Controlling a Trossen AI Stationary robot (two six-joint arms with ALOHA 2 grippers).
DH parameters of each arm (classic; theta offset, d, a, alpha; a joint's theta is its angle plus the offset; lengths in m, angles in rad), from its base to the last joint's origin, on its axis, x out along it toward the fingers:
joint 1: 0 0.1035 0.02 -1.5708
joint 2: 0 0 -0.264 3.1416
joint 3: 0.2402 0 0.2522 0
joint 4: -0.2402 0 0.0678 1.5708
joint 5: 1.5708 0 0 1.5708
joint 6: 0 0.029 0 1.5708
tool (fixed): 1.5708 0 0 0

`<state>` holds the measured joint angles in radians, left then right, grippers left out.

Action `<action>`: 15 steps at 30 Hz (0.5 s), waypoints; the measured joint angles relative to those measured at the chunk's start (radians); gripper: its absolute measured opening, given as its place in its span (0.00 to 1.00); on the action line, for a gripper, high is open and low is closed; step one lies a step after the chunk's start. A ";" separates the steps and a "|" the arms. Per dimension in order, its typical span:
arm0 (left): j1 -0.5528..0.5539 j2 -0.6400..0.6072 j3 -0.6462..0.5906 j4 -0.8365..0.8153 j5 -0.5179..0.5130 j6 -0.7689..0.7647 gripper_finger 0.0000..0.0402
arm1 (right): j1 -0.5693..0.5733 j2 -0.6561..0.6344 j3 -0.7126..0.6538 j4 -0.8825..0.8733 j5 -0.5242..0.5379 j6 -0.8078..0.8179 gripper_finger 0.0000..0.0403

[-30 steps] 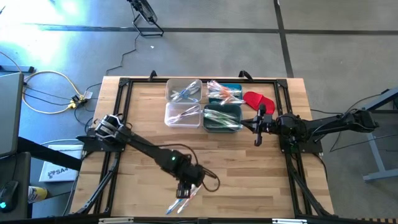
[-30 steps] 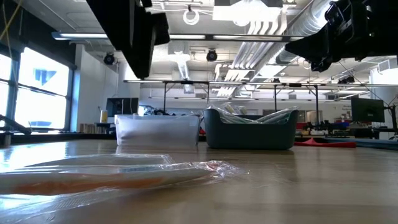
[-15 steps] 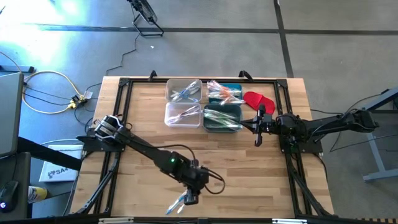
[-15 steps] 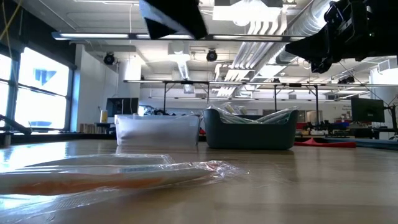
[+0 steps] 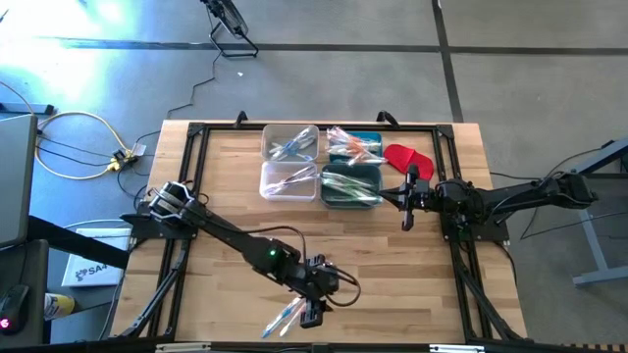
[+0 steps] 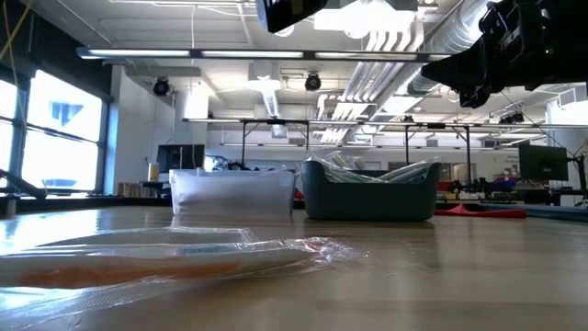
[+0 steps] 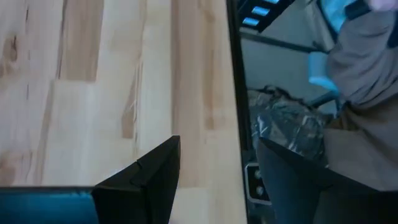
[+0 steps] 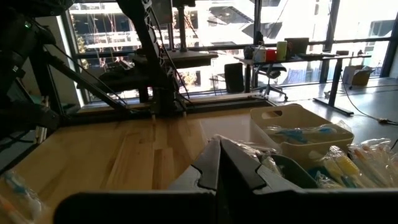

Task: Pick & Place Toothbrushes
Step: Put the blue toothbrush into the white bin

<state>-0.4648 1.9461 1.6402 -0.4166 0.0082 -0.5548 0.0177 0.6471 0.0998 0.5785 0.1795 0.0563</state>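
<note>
Pale butcher-block wood makes up the table (image 5: 226, 196), its planks edged by a thin black frame. At the far middle sit four small bins in a block: two of clear plastic (image 5: 290, 142) (image 5: 288, 180) on the left, two of dark teal (image 5: 354, 143) (image 5: 350, 186) on the right, all holding toothbrushes (image 5: 350, 185) in crinkly clear wrappers, thin whitish sticks with green, blue and orange accents. Just right of the teal bins lies a soft red cloth-like piece (image 5: 407, 156). A few more wrapped toothbrushes (image 5: 283, 317) lie loose at the near edge of the table; in the low view their glossy film (image 6: 175, 257) spreads across the foreground.

From the left side, the left arm stretches low and diagonally across the wood to the near middle, its gripper (image 5: 313, 313) pointing at the near edge just right of the loose brushes, fingers (image 7: 140, 180) spread apart and holding nothing. The right arm reaches in from the right, elbow folded, its gripper (image 5: 407, 222) hanging just right of the teal bins with its fingers (image 8: 219, 165) pressed together and nothing between them.
</note>
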 joint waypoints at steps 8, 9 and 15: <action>0.000 0.000 0.000 0.028 -0.035 0.000 0.52 | 0.000 0.000 0.000 0.000 0.000 0.000 0.01; 0.000 0.000 0.000 0.029 -0.045 0.000 0.52 | 0.000 0.000 0.000 0.000 0.000 0.000 0.01; 0.001 0.000 0.000 0.025 -0.046 0.000 0.52 | 0.000 0.000 0.000 0.000 0.000 0.000 0.01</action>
<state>-0.4641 1.9465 1.6402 -0.3912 -0.0380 -0.5552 0.0177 0.6469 0.0998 0.5785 0.1796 0.0563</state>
